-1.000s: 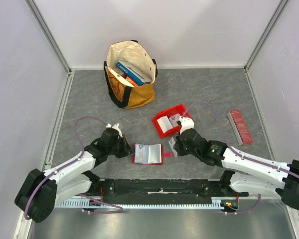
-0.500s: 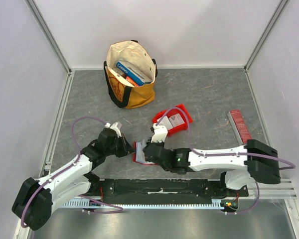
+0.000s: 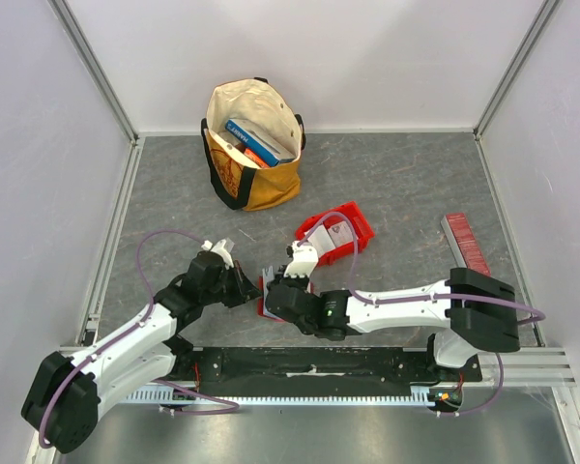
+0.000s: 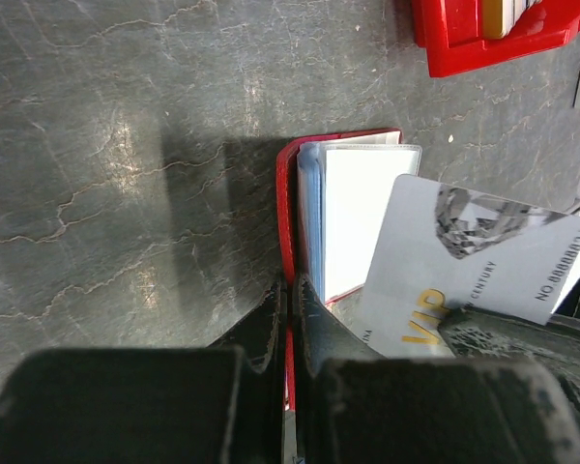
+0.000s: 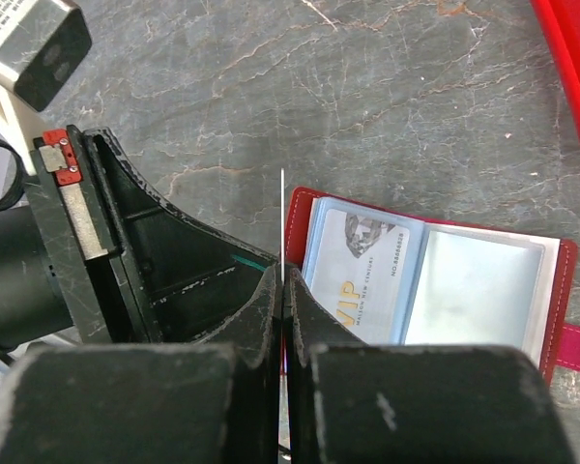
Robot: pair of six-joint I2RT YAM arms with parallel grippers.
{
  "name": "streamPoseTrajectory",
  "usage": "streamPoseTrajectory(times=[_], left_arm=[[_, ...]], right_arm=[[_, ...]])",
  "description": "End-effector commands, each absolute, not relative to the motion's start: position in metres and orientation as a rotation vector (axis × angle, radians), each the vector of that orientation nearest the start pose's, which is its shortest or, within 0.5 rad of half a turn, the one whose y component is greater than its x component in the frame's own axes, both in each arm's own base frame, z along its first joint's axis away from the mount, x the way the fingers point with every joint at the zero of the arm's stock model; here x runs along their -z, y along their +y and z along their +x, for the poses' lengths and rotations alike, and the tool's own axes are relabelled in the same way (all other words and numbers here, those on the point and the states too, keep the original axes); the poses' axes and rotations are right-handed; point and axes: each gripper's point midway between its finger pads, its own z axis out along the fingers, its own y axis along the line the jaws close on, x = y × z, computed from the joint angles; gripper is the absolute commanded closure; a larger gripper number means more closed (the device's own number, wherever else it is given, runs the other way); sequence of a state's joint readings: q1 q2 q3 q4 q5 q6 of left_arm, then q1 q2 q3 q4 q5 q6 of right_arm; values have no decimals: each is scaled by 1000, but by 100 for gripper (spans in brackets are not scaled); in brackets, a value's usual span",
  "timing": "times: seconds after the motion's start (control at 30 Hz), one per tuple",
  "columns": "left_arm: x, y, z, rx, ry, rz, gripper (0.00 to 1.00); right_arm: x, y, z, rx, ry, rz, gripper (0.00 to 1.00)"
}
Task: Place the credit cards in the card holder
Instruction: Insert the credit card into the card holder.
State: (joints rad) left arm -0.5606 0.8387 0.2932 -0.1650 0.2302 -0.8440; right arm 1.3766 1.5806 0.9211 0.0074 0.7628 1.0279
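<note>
The card holder (image 5: pixel 435 280), a dark red wallet, lies open on the grey table, with one pale VIP credit card (image 5: pixel 362 271) in its left clear pocket. My left gripper (image 4: pixel 291 290) is shut on the holder's red left cover edge (image 4: pixel 286 193). My right gripper (image 5: pixel 282 280) is shut on another credit card (image 4: pixel 464 271), which I see edge-on in the right wrist view and tilted over the holder's pockets in the left wrist view. From above, the two grippers (image 3: pixel 246 287) (image 3: pixel 271 285) meet over the holder and hide most of it.
A red plastic bin (image 3: pixel 336 235) with more cards stands just behind the right arm. At the back stands a tote bag (image 3: pixel 254 145) with books in it. A ridged red strip (image 3: pixel 465 246) lies at the right. The right arm stretches across the table's near middle.
The right arm has swung left from beside the red bin to over the card holder, carrying a card. The bin has not moved. The left gripper has stayed at the holder's edge.
</note>
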Motion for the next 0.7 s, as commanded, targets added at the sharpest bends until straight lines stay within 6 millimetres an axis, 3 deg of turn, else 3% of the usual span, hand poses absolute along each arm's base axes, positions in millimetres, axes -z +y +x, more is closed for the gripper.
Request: streamPoseTrajectory(times=[0.0, 0.33, 0.67], left_arm=[[-63, -195, 170, 992, 2442, -236, 98], [-61, -195, 169, 987, 2447, -236, 98], [-59, -194, 171, 974, 2453, -239, 98]], right_arm=[[-138, 404, 185, -674, 2028, 121, 100], [-119, 400, 185, -586, 2063, 78, 100], [-117, 396, 184, -558, 2069, 37, 100]])
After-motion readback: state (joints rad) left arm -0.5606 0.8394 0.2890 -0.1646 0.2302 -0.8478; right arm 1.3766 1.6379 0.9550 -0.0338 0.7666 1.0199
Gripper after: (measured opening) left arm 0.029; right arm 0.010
